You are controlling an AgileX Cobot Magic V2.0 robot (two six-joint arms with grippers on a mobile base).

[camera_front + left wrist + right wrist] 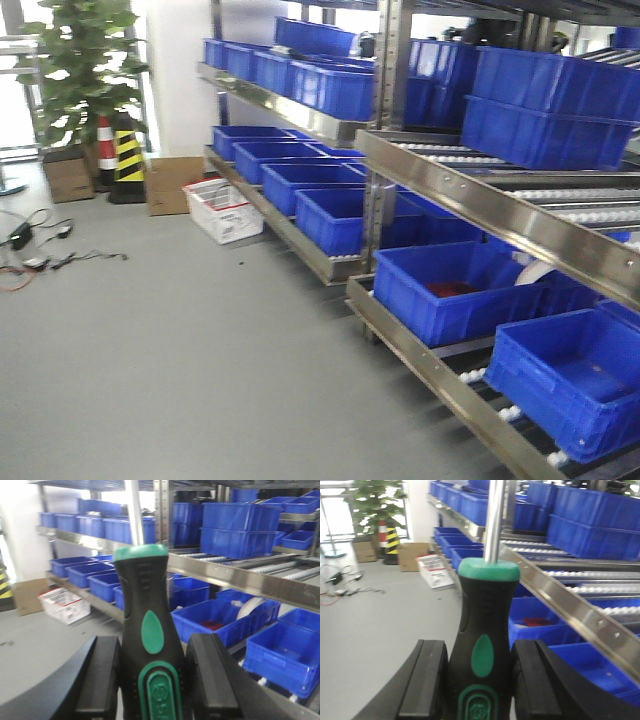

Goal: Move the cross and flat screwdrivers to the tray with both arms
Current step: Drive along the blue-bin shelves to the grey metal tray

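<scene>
Black-and-green handles are clamped in both grippers. The left gripper (156, 677) is pinched on the left-hand screwdriver (145, 610), whose handle is pressed between two black fingers (102, 675) with the shaft pointing up the view. The right gripper (480, 680) is pinched likewise on the right-hand screwdriver (487, 620). Both tools are held in front of steel racks (480, 200) loaded with blue bins (450, 290). Tip types cannot be told.

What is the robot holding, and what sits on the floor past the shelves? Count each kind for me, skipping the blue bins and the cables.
Screwdrivers: 2, one each in the left gripper and right gripper
Plant: 1
Striped markers: 2
Cardboard boxes: 2
White crate: 1
Total: 8
</scene>
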